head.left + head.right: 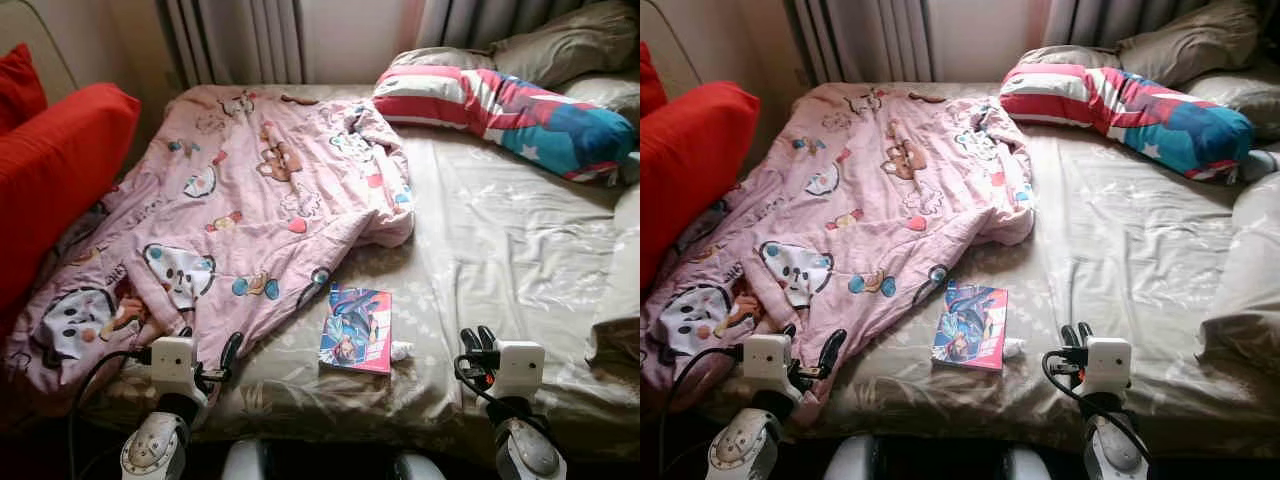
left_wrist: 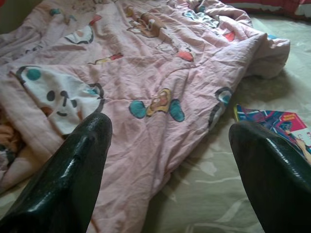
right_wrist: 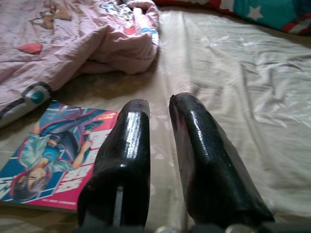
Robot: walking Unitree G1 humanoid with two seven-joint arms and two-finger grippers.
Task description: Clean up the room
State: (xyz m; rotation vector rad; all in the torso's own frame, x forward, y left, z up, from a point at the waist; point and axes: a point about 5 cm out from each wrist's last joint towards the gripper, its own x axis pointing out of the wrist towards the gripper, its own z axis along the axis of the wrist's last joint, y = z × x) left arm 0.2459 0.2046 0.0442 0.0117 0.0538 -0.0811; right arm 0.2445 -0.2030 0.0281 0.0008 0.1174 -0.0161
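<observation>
With the left pincer (image 1: 205, 362) spread wide and the right pincer (image 1: 478, 342) nearly closed on nothing, the robot probably does best seizing the rumpled pink blanket (image 1: 240, 210) by its near edge, clear of the comic book (image 1: 356, 328).

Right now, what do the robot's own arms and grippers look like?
Both arms are silver with rounded grey joint housings. Each ends in a boxy white wrist block looped by a black cable. The left gripper and right gripper each carry two long, glossy black fingers with rounded tips.
</observation>
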